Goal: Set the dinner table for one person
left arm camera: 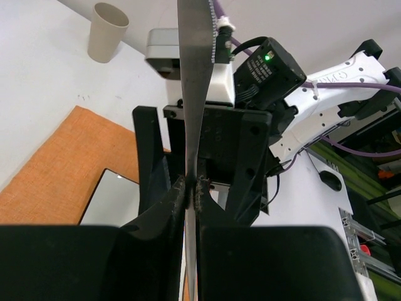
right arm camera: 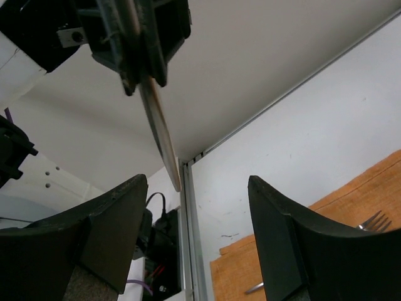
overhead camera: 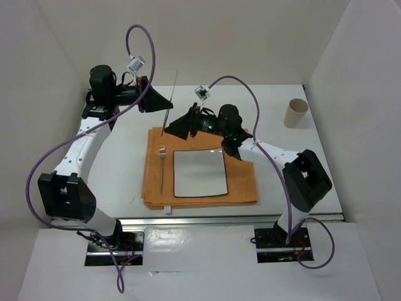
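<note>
White walls box in the dinner table. Above it, the left gripper pinches a knife nearly upright. The right gripper gapes wide, facing the knife's handle. Fork and plate lie on an orange cloth. A cup stands far right.

dinner table matt; cloth coarse-woven; plate glossy; knife smooth metal
</note>
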You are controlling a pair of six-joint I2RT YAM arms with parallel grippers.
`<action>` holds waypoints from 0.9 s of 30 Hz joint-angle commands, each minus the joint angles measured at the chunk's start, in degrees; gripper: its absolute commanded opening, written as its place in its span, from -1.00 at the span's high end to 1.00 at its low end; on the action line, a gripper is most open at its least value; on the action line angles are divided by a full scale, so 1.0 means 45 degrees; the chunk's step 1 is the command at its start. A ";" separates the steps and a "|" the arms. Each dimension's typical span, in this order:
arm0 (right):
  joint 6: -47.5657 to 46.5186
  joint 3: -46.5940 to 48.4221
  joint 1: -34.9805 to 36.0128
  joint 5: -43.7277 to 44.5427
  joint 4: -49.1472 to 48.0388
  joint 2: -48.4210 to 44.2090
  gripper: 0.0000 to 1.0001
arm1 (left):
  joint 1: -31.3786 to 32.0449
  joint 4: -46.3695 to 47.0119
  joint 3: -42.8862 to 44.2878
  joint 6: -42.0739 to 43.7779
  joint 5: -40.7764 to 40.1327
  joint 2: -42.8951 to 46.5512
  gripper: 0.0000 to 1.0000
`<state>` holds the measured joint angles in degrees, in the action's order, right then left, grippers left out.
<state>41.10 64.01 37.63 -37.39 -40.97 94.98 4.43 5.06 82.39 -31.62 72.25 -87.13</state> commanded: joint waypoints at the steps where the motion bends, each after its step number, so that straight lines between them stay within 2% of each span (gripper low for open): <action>1: 0.0493 0.0776 0.0174 -0.0090 -0.1245 0.0318 -0.45 | 0.0032 -0.0010 0.0031 0.0444 0.0058 0.0222 0.94; 10: 0.0925 0.1303 0.0291 -0.0501 -0.2009 0.0690 -0.29 | 0.0149 -0.0363 -0.0242 0.0991 0.0058 0.0222 0.94; 12: 0.0925 0.1303 0.0291 -0.0501 -0.2009 0.0690 -0.14 | 0.0149 -0.0363 -0.0242 0.0991 0.0058 0.0222 0.94; 14: 0.1080 0.1460 0.0291 -0.0501 -0.1852 0.0808 0.09 | 0.0149 -0.0169 -0.0242 0.0680 0.0058 0.0222 0.94; 15: 0.1197 0.1460 0.0291 -0.0501 -0.1852 0.0924 0.40 | 0.0149 -0.0051 -0.0242 0.0543 0.0058 0.0222 0.94; 18: 0.1548 0.1460 0.0291 -0.0501 -0.2124 0.0925 0.95 | 0.0149 0.0087 -0.0126 0.0424 0.0058 0.0222 0.94; 22: 0.1687 0.0895 0.0291 -0.0249 -0.2790 0.0731 1.00 | 0.0149 -0.0245 -0.0241 0.0424 0.0058 0.0222 0.94; 24: 0.1493 0.0756 0.0291 0.0082 -0.2109 0.0379 1.00 | 0.0149 -0.0517 -0.0399 0.0717 0.0058 0.0475 0.88; 25: 0.1221 0.0756 0.0291 0.0085 -0.1758 0.0127 1.00 | 0.0149 -0.0674 -0.0399 0.0891 0.0058 0.0476 0.79; 27: 0.0790 0.0969 0.0291 0.0436 0.0229 -0.0148 1.00 | 0.0149 -0.1180 -0.0244 0.1185 0.0058 0.0476 0.43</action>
<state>46.89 67.37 38.50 -38.02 -45.28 98.39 4.82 0.84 81.06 -29.04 71.64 -87.11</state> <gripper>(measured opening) 0.127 0.246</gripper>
